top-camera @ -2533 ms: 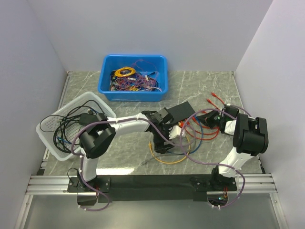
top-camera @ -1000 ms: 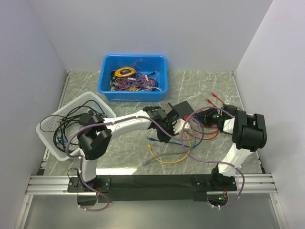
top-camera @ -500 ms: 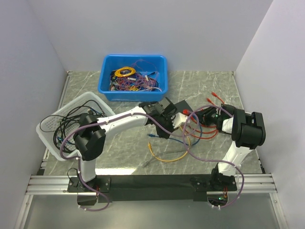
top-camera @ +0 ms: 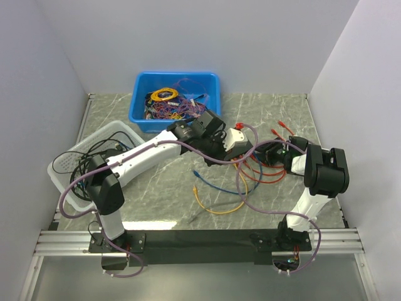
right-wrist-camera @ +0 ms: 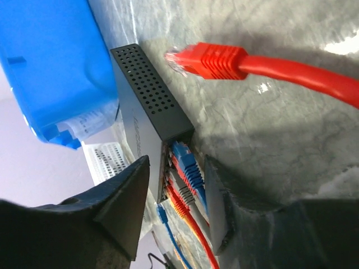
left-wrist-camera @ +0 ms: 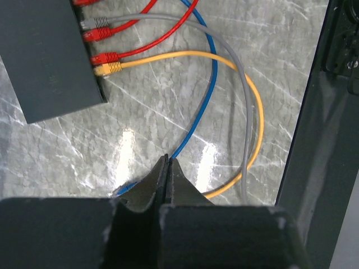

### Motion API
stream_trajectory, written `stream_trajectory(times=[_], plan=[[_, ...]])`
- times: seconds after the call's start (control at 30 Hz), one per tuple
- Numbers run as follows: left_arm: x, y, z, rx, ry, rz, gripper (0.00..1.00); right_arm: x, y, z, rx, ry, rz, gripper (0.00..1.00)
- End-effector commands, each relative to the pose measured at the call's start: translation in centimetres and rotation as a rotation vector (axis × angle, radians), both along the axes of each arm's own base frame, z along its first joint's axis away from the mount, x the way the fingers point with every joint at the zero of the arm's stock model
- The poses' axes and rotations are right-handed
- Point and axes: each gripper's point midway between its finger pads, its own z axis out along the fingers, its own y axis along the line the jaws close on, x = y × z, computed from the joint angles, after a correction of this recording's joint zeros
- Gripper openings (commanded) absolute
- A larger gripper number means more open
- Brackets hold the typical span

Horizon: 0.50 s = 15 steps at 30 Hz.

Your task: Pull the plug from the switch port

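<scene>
The switch [left-wrist-camera: 45, 56] is a flat black box; red, grey and yellow plugs [left-wrist-camera: 104, 59] sit in the sockets along its edge. In the right wrist view the switch [right-wrist-camera: 148, 95] shows a perforated side, with a blue plug [right-wrist-camera: 188, 162] topmost in the row. My right gripper [right-wrist-camera: 174, 185] is open, low on the table, its jaws either side of that plug row without touching it. My left gripper [left-wrist-camera: 167, 159] is shut on nothing, high above a loose blue cable [left-wrist-camera: 196, 112]. From above, my left wrist [top-camera: 237, 139] hides most of the switch.
A loose red plug [right-wrist-camera: 207, 60] lies beyond the switch. The blue bin [top-camera: 175, 100] of cables stands at the back, and a white basket [top-camera: 94, 163] with black cable is at the left. Yellow [top-camera: 213, 210], red and blue cables sprawl in front of the switch.
My left arm has lifted and swung back toward the far side, away from the cables in front of the switch. The right gripper's jaws have widened.
</scene>
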Motion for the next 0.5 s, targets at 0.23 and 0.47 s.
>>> stream_trajectory(times=[0.23,0.47], plan=[[-0.6,1.4,-5.4,0.109,-0.044,-0.070,0.27,-0.6,0.6,-0.4,-0.013,0.046,-0.007,0.36],[-0.3,2.4,-11.1,0.182,-0.159,-0.194,0.67,-0.6,1.4,-0.4,-0.029,0.051,-0.010,0.36]])
